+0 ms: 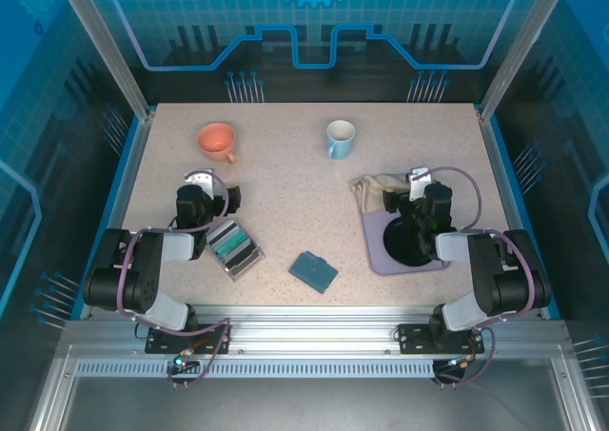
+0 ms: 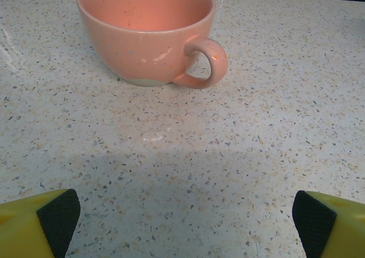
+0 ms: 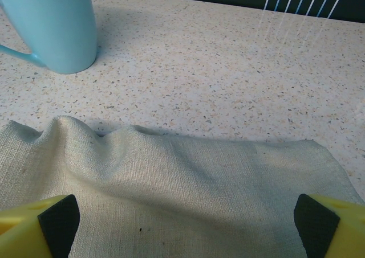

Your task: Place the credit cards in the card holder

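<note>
The credit cards [image 1: 233, 247] stand as teal, dark and white stripes in a grey slotted rack at the front left of the table. To their right the teal card holder [image 1: 313, 271] lies flat and closed. My left gripper [image 1: 199, 178] is behind the rack, apart from it, and points at a pink cup. In the left wrist view it [image 2: 185, 224] is open over bare tabletop. My right gripper [image 1: 420, 176] is at the right, over a beige cloth. Its jaws [image 3: 185, 226] are open, with nothing between them.
The pink cup [image 1: 218, 142] [image 2: 146, 33] stands at the back left and a light-blue mug [image 1: 340, 138] [image 3: 54, 24] at the back middle. The beige cloth [image 1: 379, 191] [image 3: 171, 189] overlaps a purple mat [image 1: 381, 260] that carries a black round dish [image 1: 411, 242].
</note>
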Robot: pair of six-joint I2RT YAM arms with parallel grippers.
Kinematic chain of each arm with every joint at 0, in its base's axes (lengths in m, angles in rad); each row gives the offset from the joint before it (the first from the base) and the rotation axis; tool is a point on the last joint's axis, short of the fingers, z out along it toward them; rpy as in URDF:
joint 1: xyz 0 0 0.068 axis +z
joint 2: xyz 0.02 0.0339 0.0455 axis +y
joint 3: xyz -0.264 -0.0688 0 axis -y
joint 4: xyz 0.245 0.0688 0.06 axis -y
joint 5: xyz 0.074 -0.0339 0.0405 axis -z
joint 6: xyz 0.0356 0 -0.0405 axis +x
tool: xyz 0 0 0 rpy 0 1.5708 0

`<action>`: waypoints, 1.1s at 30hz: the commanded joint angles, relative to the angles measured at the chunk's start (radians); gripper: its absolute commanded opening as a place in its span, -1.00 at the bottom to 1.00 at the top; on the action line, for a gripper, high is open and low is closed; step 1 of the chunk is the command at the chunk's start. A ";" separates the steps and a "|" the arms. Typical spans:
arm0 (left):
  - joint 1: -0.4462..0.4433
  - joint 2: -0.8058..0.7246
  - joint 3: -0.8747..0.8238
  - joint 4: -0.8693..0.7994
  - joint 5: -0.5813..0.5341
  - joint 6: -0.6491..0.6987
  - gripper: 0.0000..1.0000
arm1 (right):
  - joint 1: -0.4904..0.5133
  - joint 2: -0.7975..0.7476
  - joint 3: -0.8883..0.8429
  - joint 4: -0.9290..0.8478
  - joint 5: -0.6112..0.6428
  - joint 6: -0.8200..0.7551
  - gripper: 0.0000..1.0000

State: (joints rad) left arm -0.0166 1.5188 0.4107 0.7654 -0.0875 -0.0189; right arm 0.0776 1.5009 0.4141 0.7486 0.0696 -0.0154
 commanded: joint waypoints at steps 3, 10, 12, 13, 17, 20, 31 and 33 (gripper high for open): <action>0.009 -0.008 0.005 0.016 0.037 0.020 0.98 | -0.022 0.002 0.017 0.008 -0.020 0.007 0.99; 0.016 -0.279 -0.032 -0.172 0.038 -0.033 0.98 | -0.004 -0.194 0.121 -0.375 0.057 0.080 1.00; 0.018 -0.414 -0.011 -0.312 0.006 -0.112 0.98 | -0.006 -0.286 0.186 -0.570 0.036 0.173 0.99; 0.020 -0.461 0.019 -0.402 -0.008 -0.146 0.98 | -0.005 -0.317 0.229 -0.674 0.031 0.247 1.00; 0.028 -0.576 0.192 -0.821 -0.165 -0.387 0.98 | -0.020 -0.318 0.447 -1.014 -0.385 0.404 1.00; 0.027 -0.593 0.297 -1.032 -0.077 -0.503 0.98 | 0.101 -0.244 0.529 -1.080 -0.537 0.474 1.00; -0.011 -0.521 0.360 -1.147 0.509 -0.593 0.98 | 0.440 0.036 0.596 -1.253 -0.244 0.571 0.97; -0.045 -0.523 0.365 -1.167 0.509 -0.577 0.98 | 0.445 0.070 0.584 -1.250 -0.228 0.582 0.97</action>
State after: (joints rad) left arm -0.0250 1.0027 0.7681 -0.3389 0.2966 -0.5777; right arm 0.5095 1.5452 1.0145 -0.4603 -0.1898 0.5117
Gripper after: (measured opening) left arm 0.989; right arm 0.987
